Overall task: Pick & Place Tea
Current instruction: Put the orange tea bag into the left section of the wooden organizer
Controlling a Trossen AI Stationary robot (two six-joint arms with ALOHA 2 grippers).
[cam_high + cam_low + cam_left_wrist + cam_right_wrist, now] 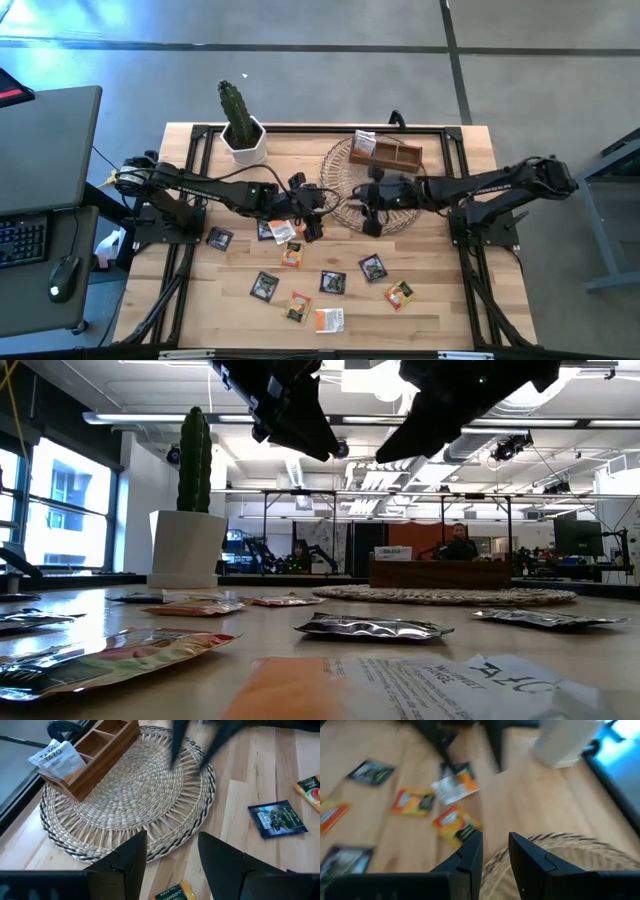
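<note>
Foil-and-paper flat square tea sachets (333, 282) lay scattered on the wooden table (440, 300); left gripper (308, 222) spread, right gripper (368, 220) empty, part-open; descend squarely, pinch edges.

A pale wooden worktop (440, 300) carries a round wicker mat (345, 160), a white potted cactus (240, 125) and scattered tea sachets (330, 282) toward its front.

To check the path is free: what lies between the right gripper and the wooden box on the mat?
In the high view, only bare woven mat lies between the right gripper and the wooden box. Two tea sachets stand in the box's left compartment.
</note>
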